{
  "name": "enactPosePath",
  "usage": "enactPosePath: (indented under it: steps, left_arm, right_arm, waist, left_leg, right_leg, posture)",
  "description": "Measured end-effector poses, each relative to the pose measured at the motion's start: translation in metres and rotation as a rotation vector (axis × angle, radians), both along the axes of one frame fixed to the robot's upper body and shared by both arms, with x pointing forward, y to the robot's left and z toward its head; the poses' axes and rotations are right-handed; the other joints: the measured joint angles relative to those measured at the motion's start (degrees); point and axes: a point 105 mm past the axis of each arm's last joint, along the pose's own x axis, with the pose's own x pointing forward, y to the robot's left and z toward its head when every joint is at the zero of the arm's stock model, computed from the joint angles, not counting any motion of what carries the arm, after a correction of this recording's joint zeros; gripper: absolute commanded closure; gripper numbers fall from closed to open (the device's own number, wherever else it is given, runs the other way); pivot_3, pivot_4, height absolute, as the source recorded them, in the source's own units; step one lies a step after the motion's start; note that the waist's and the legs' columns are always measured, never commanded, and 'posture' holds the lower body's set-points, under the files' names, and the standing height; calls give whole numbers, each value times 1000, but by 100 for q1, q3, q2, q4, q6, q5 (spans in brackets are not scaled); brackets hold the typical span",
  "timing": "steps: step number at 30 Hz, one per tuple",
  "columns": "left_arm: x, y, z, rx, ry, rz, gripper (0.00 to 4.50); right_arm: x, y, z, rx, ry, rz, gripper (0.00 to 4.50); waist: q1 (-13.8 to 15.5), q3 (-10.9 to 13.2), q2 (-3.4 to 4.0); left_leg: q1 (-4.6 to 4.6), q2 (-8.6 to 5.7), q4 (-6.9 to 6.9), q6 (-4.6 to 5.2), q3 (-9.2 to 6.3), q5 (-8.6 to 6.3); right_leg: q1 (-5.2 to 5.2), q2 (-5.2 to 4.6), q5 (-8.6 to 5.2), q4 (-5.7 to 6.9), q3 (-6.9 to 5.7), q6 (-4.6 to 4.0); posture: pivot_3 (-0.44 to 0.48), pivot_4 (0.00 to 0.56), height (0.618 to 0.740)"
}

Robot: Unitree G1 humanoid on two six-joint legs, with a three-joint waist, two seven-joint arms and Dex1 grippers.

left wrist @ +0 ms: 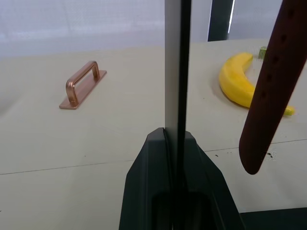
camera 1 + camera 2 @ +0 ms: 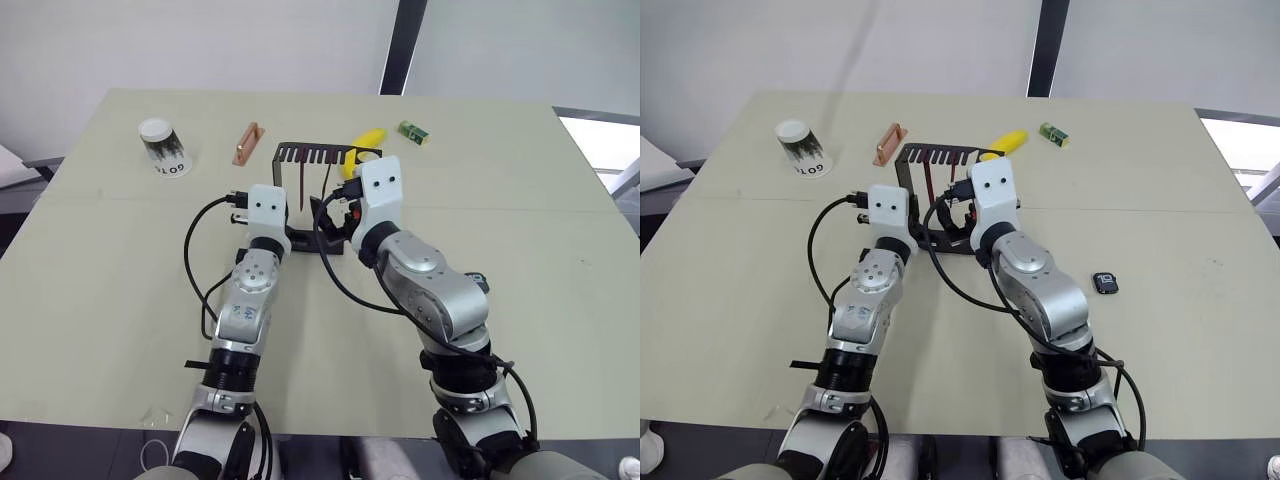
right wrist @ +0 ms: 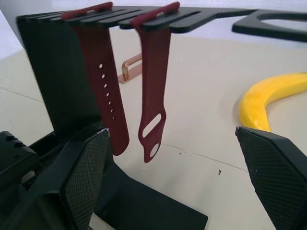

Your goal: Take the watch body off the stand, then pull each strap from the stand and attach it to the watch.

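Observation:
The black stand (image 2: 312,152) is upright mid-table. Two dark red straps hang from its comb-slotted top arm, one (image 3: 106,91) with small holes and the other (image 3: 153,96) with slots. My left gripper (image 1: 173,138) is shut on the thin edge of the stand's upright, with one strap (image 1: 268,91) hanging beside it. My right gripper (image 3: 170,139) is open just in front of the hanging straps, and nothing is between its fingers (image 3: 86,177). The watch body (image 2: 1105,283) lies flat on the table, off the stand, to the right of my right arm.
A yellow banana (image 2: 366,146) lies just behind the stand, and a small green box (image 2: 413,132) lies further back. A copper-coloured handle (image 2: 247,143) and an upturned paper cup (image 2: 165,146) are at the back left. The table (image 2: 110,290) is open to both sides.

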Motion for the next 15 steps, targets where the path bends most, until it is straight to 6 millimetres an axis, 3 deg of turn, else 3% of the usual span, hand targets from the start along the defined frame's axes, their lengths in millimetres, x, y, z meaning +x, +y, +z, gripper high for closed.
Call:
enactPosePath:
  steps: [10,13,15]
  left_arm:
    - [-5,2,-1,1,-1,9,4434]
    - [-6,2,-1,2,0,10,4500]
    - [-6,2,-1,1,1,10,4500]
  right_arm:
    - [1,0,2,-2,-21,-22,0]
    - [2,-1,3,-5,-32,-30,746]
    - [1,0,4,-2,-35,-29,1649]
  waist:
    - [-12,0,0]
    - [-14,0,0]
    - [-15,0,0]
  left_leg:
    - [0,0,-3,0,1,0]
    - [0,0,-3,0,1,0]
    - [0,0,-3,0,1,0]
  right_leg:
    - [0,0,0,-1,0,0]
    - [0,1,0,-1,0,0]
    - [0,1,0,-1,0,0]
  posture:
    - [0,150,740]
    - [0,150,740]
    - [0,150,740]
